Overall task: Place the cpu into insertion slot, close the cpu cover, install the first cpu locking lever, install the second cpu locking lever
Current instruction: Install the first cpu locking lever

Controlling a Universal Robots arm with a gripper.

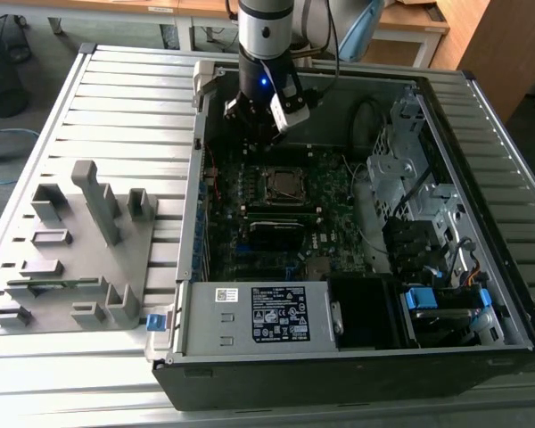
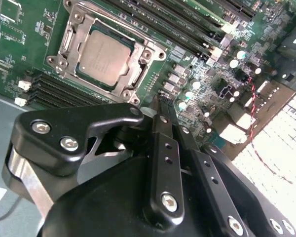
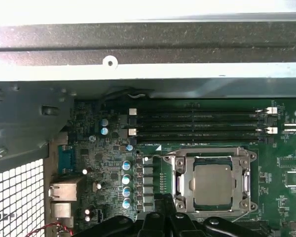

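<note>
The cpu (image 2: pixel 104 54) (image 3: pixel 213 184), a dull silver square, lies flat in the insertion slot (image 1: pixel 269 183) on the green motherboard inside the open computer case. The cpu cover (image 2: pixel 142 55) (image 3: pixel 188 183) lies down around the chip as a metal frame. Thin lever rods run along the frame's edges; I cannot tell whether they are latched. My gripper (image 2: pixel 158 106) (image 3: pixel 165 201) hovers above the board just beside the socket, its black fingers (image 2: pixel 163 148) together and holding nothing. In the exterior view the gripper (image 1: pixel 266 134) hangs over the board on the socket's far side.
Long black memory slots (image 3: pixel 202 123) run beside the socket. A row of capacitors (image 3: pixel 127 183) stands near the gripper. The case wall (image 3: pixel 138 49), the drive cage (image 1: pixel 419 178) and the power supply (image 1: pixel 259 316) enclose the board. A grey fixture rack (image 1: pixel 80 250) sits at the exterior view's left.
</note>
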